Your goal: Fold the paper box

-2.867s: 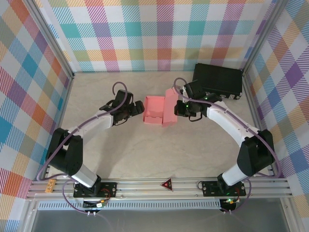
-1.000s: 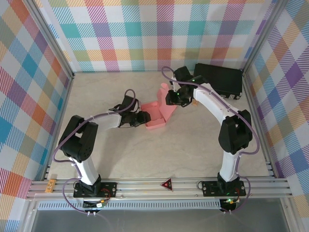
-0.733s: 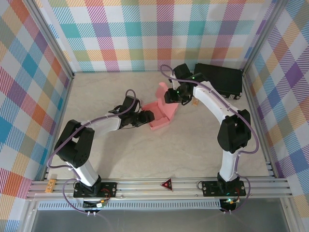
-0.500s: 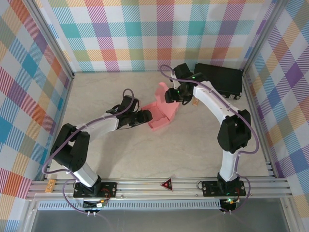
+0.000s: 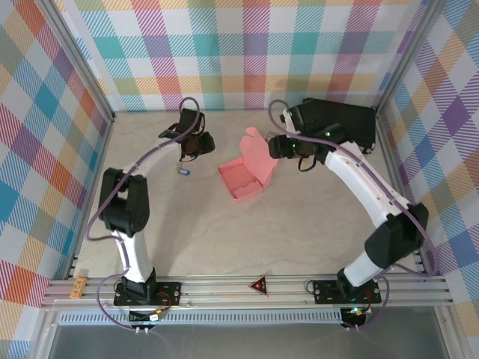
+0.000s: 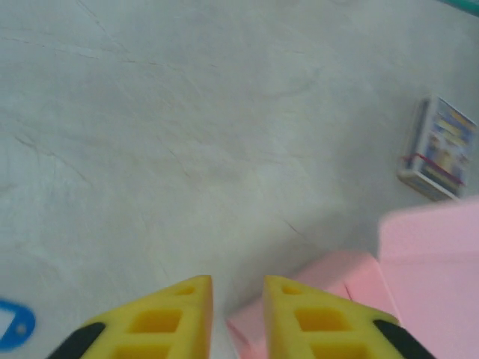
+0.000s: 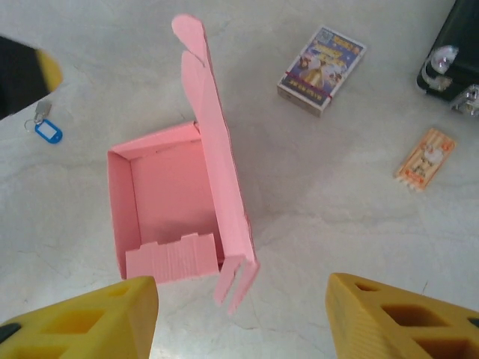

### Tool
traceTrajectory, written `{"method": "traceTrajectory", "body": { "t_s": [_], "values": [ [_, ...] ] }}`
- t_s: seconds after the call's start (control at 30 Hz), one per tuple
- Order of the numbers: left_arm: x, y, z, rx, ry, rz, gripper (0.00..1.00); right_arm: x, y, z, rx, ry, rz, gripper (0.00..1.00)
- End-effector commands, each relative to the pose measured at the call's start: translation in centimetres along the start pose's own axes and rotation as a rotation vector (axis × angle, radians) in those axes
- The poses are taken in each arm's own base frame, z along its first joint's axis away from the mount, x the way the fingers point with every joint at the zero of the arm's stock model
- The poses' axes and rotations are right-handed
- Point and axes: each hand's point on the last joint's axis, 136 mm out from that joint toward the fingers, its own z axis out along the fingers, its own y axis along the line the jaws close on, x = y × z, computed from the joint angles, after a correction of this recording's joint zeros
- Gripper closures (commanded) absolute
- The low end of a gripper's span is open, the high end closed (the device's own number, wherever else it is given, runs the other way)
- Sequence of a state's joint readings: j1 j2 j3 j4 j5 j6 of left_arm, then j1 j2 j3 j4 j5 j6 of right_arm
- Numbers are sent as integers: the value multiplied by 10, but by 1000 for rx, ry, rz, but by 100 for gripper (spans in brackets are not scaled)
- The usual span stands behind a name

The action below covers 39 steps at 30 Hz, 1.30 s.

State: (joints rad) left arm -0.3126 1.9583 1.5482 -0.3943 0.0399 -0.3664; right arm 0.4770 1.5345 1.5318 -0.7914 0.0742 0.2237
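The salmon-pink paper box (image 5: 241, 179) lies open near the table's middle, its tray (image 7: 168, 202) facing up and its lid (image 7: 217, 187) standing on edge along the right side. My right gripper (image 7: 241, 288) hovers open to the right of the box with nothing between its yellow fingers; from above it (image 5: 278, 146) sits just right of the raised lid. My left gripper (image 5: 200, 143) is back-left of the box, apart from it. Its yellow fingertips (image 6: 238, 288) stand a thin slit apart with nothing between them, and a corner of the box (image 6: 337, 277) lies just beyond.
A black hard case (image 5: 338, 123) stands at the back right. A printed card packet (image 7: 322, 69) and a small orange packet (image 7: 426, 158) lie right of the box. A blue key tag (image 5: 184, 171) lies left of it.
My left gripper has let go of the box's left side, pulled away to the back left and closed down. My right gripper has opened and drawn back from the lid, which stays upright.
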Motion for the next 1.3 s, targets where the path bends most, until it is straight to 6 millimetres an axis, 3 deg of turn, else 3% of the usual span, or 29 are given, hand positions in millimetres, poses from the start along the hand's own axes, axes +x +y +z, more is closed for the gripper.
{"method": "traceTrajectory", "body": {
  "t_s": [0.0,0.13,0.27,0.5,0.83,1.0,1.27],
  "values": [
    [19,13,29,-57,102,53,83,22,-4,-10,-18,-21,63,39],
    [30,7,56,-16,173,64,87,61,-12,-14,-36,-27,108,38],
    [49,0,71,49,257,71,88,100,-19,-8,-36,18,163,38],
    [84,-12,68,142,374,102,88,149,-19,38,-91,93,290,46],
    [131,-12,42,191,446,60,87,150,-27,99,-54,89,380,67],
    [150,-25,26,249,427,-7,87,149,-28,126,-38,121,388,70],
    [176,-35,9,255,384,-38,87,147,-23,152,-59,146,370,71]
  ]
}}
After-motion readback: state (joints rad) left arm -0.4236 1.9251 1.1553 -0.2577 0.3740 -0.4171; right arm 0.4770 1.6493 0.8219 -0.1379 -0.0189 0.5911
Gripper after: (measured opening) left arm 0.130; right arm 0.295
